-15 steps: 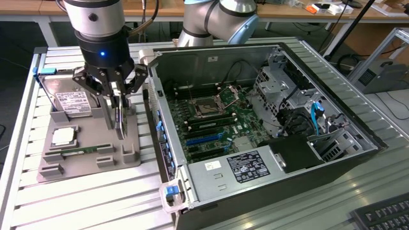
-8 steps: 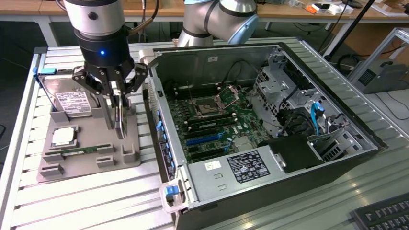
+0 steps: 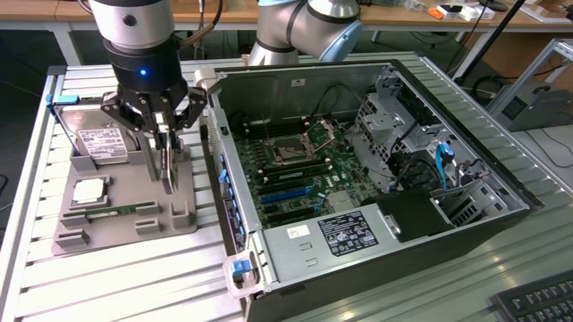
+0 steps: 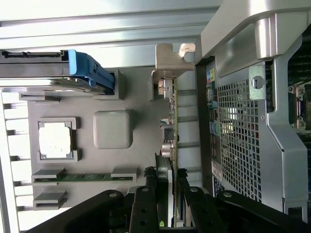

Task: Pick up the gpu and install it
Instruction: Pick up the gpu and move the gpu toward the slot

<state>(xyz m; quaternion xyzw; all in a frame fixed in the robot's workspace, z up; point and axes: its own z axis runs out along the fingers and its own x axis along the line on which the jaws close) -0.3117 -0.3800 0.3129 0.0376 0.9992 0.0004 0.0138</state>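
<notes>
The gripper [image 3: 166, 134] hangs over the gray tray [image 3: 125, 231], which sits on the table [image 3: 134, 282] on the exterior view's left. Its black fingers [image 4: 144, 204] are pulled in close, with only a thin gap between them. They pinch the gpu [image 3: 168, 171] from both sides near its top edge.

The gpu hangs with its thin edge down, so it looks like a narrow strip. In the wrist view the gpu [image 4: 171, 126] shows its green board, small parts and a silver end piece. Its lower edge is in the air above the tray. It has left the tray.

Other parts lie in the tray, apart from the gripper. The hard drive [image 3: 100, 142] is at the far end. The square chip [image 3: 90, 192] is in the middle, and the thin green memory stick [image 3: 112, 212] lies nearer.

The open computer case [image 3: 296, 87] is just beside the tray, on the exterior view's right. Its green board [image 3: 296, 174] lies flat inside.
</notes>
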